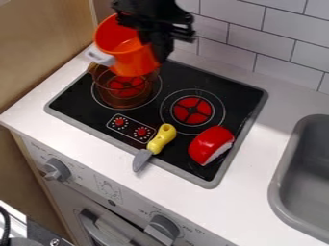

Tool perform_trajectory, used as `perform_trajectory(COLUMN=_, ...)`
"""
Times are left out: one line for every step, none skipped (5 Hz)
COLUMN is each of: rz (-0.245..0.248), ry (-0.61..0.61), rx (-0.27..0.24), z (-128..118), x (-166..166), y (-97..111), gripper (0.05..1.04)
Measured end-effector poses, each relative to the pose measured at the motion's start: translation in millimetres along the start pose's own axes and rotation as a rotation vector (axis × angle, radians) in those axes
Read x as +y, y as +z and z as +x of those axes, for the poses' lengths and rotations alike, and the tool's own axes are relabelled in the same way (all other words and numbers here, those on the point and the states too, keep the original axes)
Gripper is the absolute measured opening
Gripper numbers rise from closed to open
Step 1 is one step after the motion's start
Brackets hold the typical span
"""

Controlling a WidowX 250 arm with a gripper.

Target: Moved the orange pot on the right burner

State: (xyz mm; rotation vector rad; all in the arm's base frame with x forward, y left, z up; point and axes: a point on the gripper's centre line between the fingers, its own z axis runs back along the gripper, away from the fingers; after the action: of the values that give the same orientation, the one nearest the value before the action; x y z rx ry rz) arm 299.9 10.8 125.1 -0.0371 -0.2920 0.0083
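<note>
At the top of the camera view, the black gripper (159, 48) is shut on the right side of the orange pot (132, 62). The pot hangs tilted above the left burner (126, 86), with its opening toward the upper left and a pale handle at its lower left. Its held edge is partly hidden behind the gripper. The right burner (192, 110), a red disc with a dark cross inside white rings, lies to the right of and below the pot in the view.
A see-through brown pot (122, 98) stands on the left burner, under the orange one. A yellow-handled toy knife (160, 139) crosses the stove's front edge. Beside the right burner lies a red toy food piece (210, 143). A grey sink (289, 178) is at the right; a tiled wall (257, 33) stands behind.
</note>
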Motion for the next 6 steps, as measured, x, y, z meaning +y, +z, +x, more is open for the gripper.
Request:
perform_trajectory(rz=0.018, ry=0.029, rx=-0.024, z=3.3, x=-23.9, y=-2.0, gripper=0.055)
perform_trajectory(rz=0.035, ry=0.052, rx=-0.037, z=3.3, x=-46.9, y=-4.4, gripper=0.055)
perform_trajectory(rz=0.065, ry=0.064, rx=-0.022, z=1.5, x=-60.5, y=-19.0, gripper=0.055)
perform_trajectory(rz=0.078, ry=0.051, rx=-0.046, z=6.4, x=-64.3, y=-30.0, gripper=0.055)
perform_trajectory(rz=0.090, ry=0.034, rx=-0.061, z=6.0, x=-61.8, y=-39.7, gripper=0.055)
perform_trajectory(rz=0.107, ry=0.019, rx=-0.063, z=2.9, x=-54.9, y=-50.1, gripper=0.055)
